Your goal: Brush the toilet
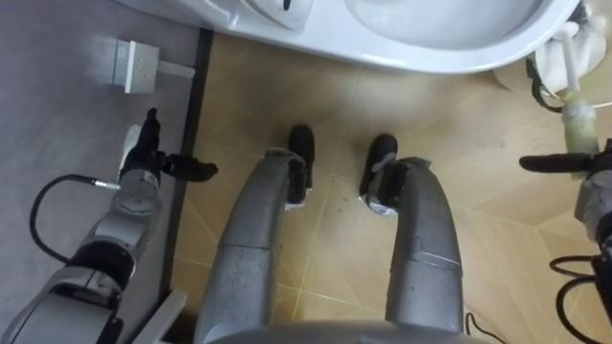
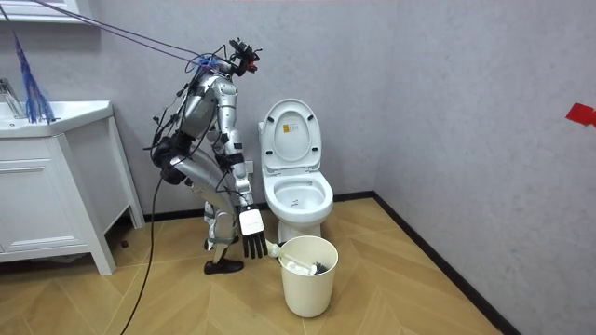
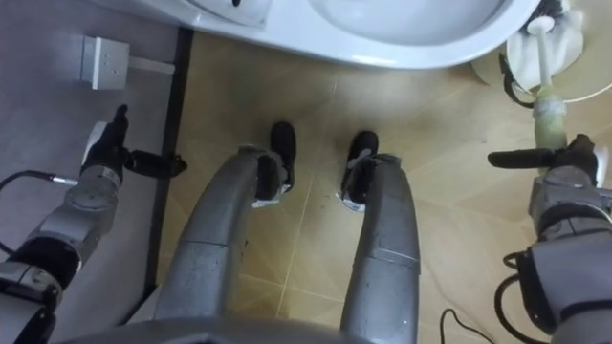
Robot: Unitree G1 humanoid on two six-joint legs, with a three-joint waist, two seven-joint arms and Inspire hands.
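One toilet (image 1: 430, 43) at 12 o'clock, one toilet brush (image 1: 577, 113) at 2, beside right hand (image 1: 595, 191) with straight fingers. Left hand (image 1: 143, 170) at 9, fingers relaxed.

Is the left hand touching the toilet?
Apart. The left eye view shows a wide gap of wall and floor between the left hand and the toilet.

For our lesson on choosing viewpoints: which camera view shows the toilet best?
The room view: the whole toilet stands there, lid raised, beside the robot. The eye views catch its front rim at their top edge.
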